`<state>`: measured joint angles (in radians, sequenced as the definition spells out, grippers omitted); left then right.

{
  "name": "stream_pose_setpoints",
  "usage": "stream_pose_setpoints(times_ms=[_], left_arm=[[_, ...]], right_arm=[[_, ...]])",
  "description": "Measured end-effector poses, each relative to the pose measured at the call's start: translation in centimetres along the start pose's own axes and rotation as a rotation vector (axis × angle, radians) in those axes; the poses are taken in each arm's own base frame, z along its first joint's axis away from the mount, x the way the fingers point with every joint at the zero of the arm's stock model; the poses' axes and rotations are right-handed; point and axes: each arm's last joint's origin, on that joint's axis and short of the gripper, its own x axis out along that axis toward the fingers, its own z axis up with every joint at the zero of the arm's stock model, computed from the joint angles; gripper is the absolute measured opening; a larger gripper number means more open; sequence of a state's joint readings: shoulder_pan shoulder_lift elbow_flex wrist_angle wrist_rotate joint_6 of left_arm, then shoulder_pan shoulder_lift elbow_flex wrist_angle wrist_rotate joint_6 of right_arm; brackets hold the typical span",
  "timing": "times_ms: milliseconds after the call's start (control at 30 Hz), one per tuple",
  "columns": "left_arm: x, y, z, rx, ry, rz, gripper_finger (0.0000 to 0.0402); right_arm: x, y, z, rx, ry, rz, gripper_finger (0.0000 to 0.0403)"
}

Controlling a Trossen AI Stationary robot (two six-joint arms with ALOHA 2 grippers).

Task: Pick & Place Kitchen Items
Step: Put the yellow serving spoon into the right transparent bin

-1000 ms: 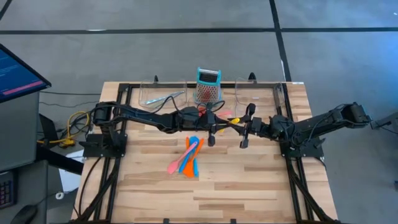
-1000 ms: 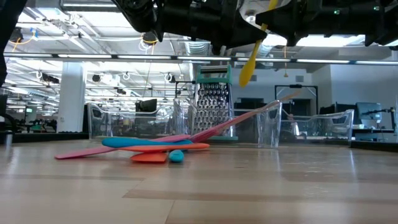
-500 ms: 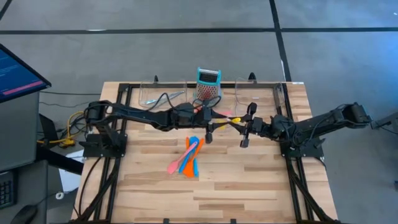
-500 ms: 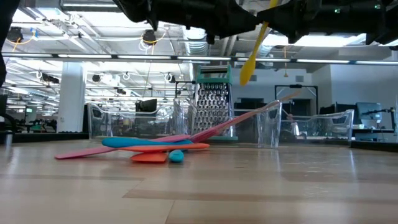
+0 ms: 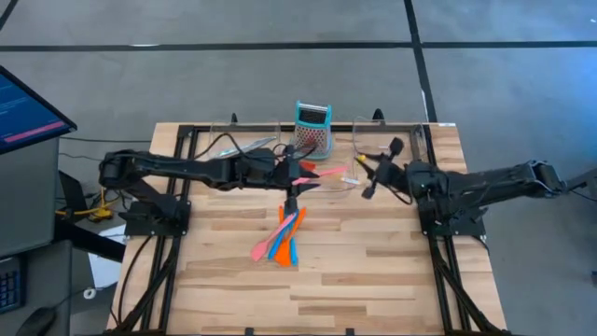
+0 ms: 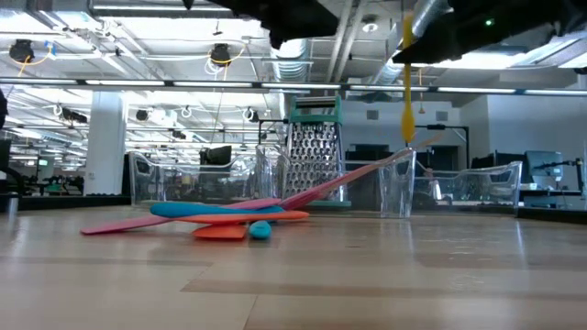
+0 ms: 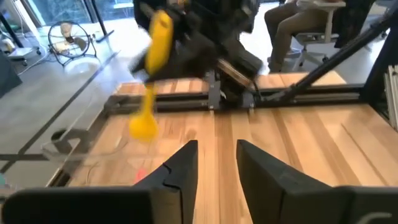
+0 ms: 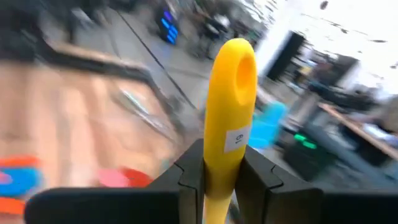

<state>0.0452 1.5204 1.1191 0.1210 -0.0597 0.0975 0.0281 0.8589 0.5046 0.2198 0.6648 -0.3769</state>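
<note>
The left claw [image 5: 290, 199] hangs empty with fingers parted, high up beyond the far end of the utensil pile [image 5: 280, 235] at the tabletop's [image 5: 373, 280] middle. The grater [image 5: 313, 128] stands at the far edge between two clear trays. The right claw [image 5: 366, 179] grips the yellow spoon [image 6: 406, 78], which hangs upright just over the right tray's [image 5: 396, 140] near wall; I judge that wall is the obstacle.

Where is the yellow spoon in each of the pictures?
High view: the yellow spoon is barely visible at the right gripper, right of the grater.
Low view: hanging straight down, upper right, right of the grater.
Left wrist view: upper left, in the air.
Right wrist view: centre, clamped between the fingers.
Shared landmark: the grater.
</note>
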Motion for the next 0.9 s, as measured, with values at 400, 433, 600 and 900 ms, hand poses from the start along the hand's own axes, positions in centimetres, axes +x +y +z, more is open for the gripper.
stream_pose_setpoints(times_ms=[400, 433, 600, 900], left_arm=[[-3.8, -0.1, -4.2, -0.09, 0.063, 0.09, 0.0061], [-4.2, -0.1, -4.5, -0.098, 0.066, 0.09, 0.0058], [-5.3, -0.1, -5.3, -0.131, 0.048, 0.092, 0.0042], [-5.8, -0.1, -5.8, -0.137, 0.009, 0.094, 0.0025]], right_arm=[[4.4, -6.2, -1.8, -0.129, 0.351, -0.118, 0.0051], [4.8, -6.8, -2.3, -0.122, 0.378, -0.118, 0.005], [6.7, -9.9, -4.1, -0.073, 0.494, -0.106, 0.0038], [10.9, -12.7, -7.7, -0.038, 0.773, -0.035, 0.0031]])
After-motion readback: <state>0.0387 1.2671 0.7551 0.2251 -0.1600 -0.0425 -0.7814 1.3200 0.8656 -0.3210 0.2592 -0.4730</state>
